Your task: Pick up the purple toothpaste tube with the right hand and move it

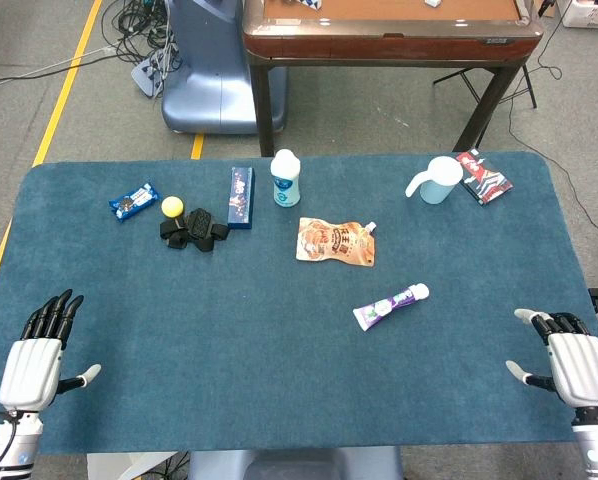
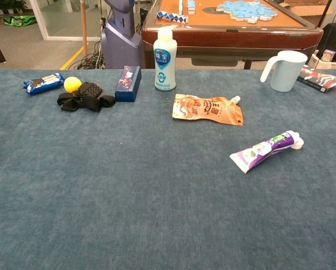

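The purple toothpaste tube [image 1: 390,305] lies on the blue table [image 1: 279,380], cap toward the far right. The right hand [image 1: 569,362] and left hand [image 1: 37,352] rest spread and empty at the near corners. At far right, the light blue pitcher [image 1: 437,180] stands upright, contents unseen.

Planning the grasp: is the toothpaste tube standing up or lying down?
Lying down. The tube rests flat on the table, its white cap pointing toward the far right, apart from the orange pouch.

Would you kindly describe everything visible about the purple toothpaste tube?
The purple toothpaste tube is a soft-looking purple and white tube with green print, a white cap at one end and a flat crimped end at the other. It lies flat on the blue table cloth, cap pointing away to the right, touching nothing else, below the orange pouch.
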Robot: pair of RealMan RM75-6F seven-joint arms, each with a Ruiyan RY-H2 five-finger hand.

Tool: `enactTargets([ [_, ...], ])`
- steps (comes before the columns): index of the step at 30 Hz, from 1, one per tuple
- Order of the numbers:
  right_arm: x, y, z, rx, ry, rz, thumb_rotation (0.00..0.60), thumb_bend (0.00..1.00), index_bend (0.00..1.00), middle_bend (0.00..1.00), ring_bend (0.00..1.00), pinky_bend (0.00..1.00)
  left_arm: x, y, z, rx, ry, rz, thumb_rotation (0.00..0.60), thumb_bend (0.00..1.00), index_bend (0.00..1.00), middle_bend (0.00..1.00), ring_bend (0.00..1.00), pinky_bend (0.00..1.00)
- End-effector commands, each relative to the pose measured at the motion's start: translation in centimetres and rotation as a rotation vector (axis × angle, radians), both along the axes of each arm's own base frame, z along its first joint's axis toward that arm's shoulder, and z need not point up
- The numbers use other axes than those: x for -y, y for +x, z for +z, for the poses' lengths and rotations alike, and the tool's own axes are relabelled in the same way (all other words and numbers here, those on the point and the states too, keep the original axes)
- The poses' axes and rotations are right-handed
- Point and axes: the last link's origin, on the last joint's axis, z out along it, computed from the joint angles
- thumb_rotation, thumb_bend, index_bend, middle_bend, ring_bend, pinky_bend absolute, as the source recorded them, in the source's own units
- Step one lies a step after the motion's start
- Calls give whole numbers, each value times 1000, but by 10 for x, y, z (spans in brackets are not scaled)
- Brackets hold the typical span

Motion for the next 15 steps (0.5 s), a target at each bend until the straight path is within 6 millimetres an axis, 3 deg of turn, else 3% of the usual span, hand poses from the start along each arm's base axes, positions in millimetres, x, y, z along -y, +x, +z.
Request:
enactTargets([
  [1, 1, 1, -1, 2, 8, 6, 600, 197, 281, 353, 283, 195, 0, -1, -1, 0, -1, 3, 600, 0, 0, 3, 0, 74],
  [9, 9, 6, -2, -19, 43, 30, 600, 197, 281, 353, 283, 196, 1, -1, 0, 0, 0, 4, 600, 0, 0, 3, 0, 74],
  [15, 35, 16, -7, -93, 78, 77, 600, 197, 281, 353, 283, 196, 1, -2, 0, 2, 2, 5, 600, 0, 0, 2, 0, 74],
])
